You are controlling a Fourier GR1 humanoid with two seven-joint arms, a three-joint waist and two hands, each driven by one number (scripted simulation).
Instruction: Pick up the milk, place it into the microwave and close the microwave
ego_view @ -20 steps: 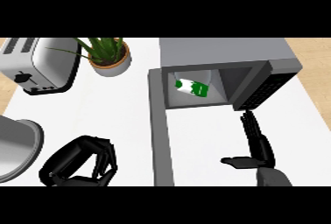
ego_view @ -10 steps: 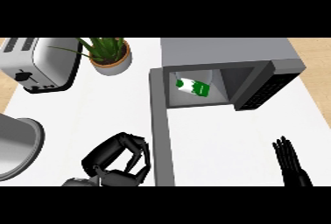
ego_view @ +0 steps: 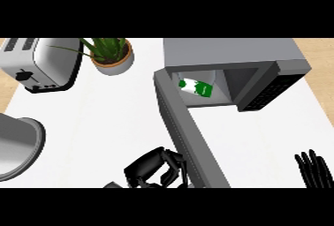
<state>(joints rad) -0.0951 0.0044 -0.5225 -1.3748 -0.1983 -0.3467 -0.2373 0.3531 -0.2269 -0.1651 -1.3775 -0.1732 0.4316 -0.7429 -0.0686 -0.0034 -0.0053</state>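
A green-and-white milk carton (ego_view: pixel 195 88), label unreadable, sat inside the open grey box-shaped microwave (ego_view: pixel 231 53), whose door (ego_view: pixel 189 137) the curled, empty black left hand (ego_view: pixel 153 170) touched, while the black right hand (ego_view: pixel 316 167) rested straight-fingered.

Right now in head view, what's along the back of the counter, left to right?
Toaster → potted plant → milk inside the open microwave.

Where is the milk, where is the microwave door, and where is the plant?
milk (ego_view: pixel 195 88), head view, on its green and white side, inside the microwave.
microwave door (ego_view: pixel 189 132), head view, on the middle of the open grey door.
plant (ego_view: pixel 112 61), head view, on the pot's rim.
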